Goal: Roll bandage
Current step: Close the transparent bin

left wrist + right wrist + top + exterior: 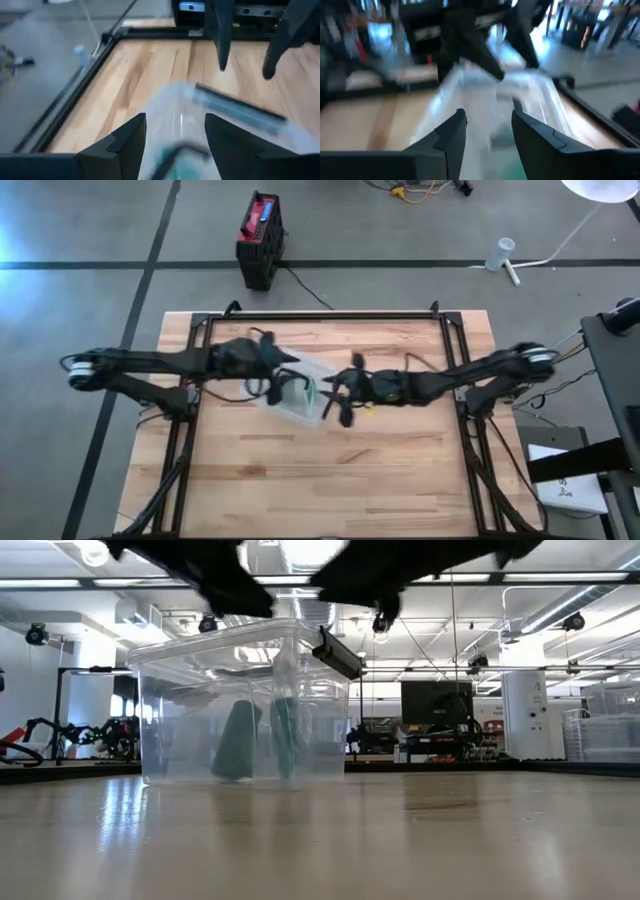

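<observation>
A clear plastic bin (297, 393) sits on the wooden worktop (390, 470) at the centre of the high view, slightly left of middle. Inside it, in the low view, two teal bandage pieces (258, 740) stand upright on the bin's floor.

The left end effector (283, 366) reaches in from the left of the frame and hovers over the bin's upper left edge — its fingers (125, 145) are parted, with nothing visible between them.

The right end effector (335, 395) comes from the right and hovers above the bin's right end; its fingers (451, 135) are also parted, with no wall between them.
</observation>
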You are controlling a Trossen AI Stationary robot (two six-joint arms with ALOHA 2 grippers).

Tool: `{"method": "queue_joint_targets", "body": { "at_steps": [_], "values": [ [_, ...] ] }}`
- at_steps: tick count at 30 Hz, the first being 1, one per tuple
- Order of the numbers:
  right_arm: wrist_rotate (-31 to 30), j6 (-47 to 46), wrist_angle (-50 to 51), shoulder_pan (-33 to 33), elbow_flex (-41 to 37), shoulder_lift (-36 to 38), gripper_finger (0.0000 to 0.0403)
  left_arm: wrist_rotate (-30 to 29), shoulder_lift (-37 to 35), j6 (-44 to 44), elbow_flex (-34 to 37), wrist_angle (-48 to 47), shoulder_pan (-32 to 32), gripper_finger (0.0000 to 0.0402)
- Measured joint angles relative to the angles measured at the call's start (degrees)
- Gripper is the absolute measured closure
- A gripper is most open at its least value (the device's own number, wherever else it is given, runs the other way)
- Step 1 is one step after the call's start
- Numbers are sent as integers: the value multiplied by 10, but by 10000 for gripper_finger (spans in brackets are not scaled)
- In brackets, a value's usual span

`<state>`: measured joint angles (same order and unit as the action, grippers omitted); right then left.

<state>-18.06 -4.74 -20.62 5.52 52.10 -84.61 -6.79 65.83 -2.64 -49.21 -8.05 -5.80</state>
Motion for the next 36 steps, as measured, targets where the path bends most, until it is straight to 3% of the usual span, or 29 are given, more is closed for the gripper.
{"method": "queue_joint_targets", "body": {
  "at_steps": [3,10,14,18,23,26,28,31,34,36],
  "values": [
    [0,1,-109,-15,24,-80,247,-8,-58,46,18,-48,2,211],
    [0,-5,-119,-52,173,-249,254,4,-164,82,98,15,14,211],
    [-1,13,-111,-67,245,-300,252,3,-210,86,136,43,15,197],
    [0,-9,-93,-70,255,-327,250,9,-249,114,157,41,16,183],
    [24,-1,-27,-60,224,-298,256,109,-279,151,195,30,23,169],
    [63,21,40,-46,192,-256,264,173,-275,154,222,80,43,169],
    [119,59,69,-36,165,-222,270,178,-276,154,249,94,64,173],
    [196,80,121,-30,122,-164,280,177,-260,154,285,191,93,180],
    [213,57,138,-28,70,-95,290,150,-235,163,313,269,116,186],
    [212,47,121,-28,35,-52,297,120,-236,170,333,264,125,189]
  ]
}}
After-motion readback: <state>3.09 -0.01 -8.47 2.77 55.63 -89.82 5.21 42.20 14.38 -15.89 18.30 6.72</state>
